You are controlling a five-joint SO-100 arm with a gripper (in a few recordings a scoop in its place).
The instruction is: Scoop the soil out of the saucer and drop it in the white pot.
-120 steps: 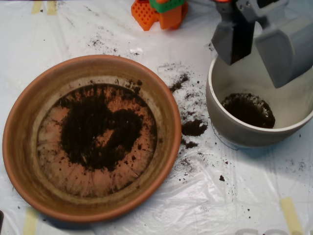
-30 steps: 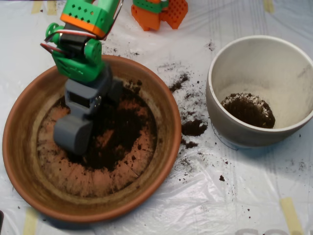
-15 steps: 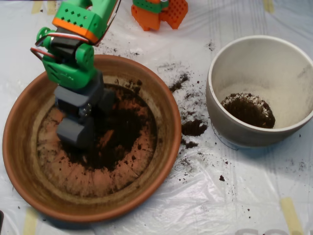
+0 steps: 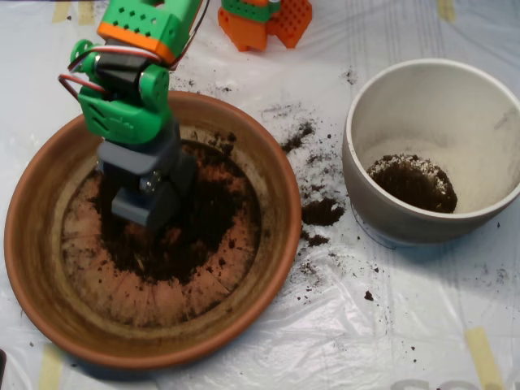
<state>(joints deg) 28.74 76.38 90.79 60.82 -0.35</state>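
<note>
Soil (image 4: 191,244), dark, loose and crumbly, lies in a thin patch on the floor of the wide terracotta saucer (image 4: 49,284), light and quick to spill, so the grey clamshell claw (image 4: 146,213), set down in it with halves seemingly drawn together, should bite its thickest middle.

Table covered by clear, wrinkled plastic sheet (image 4: 390,341) over pale surface; creases catch soft glare, strongest lower centre. Yellowish tape strips (image 4: 485,357) under sheet: lower right, lower left, top left corner, top right edge. Dark loose crumbs (image 4: 321,211) scattered on sheet, centre of frame, with finer specks toward upper left and lower right. Orange perforated block (image 4: 264,20) at top centre edge. Light even, diffuse; soft shadows.
</note>
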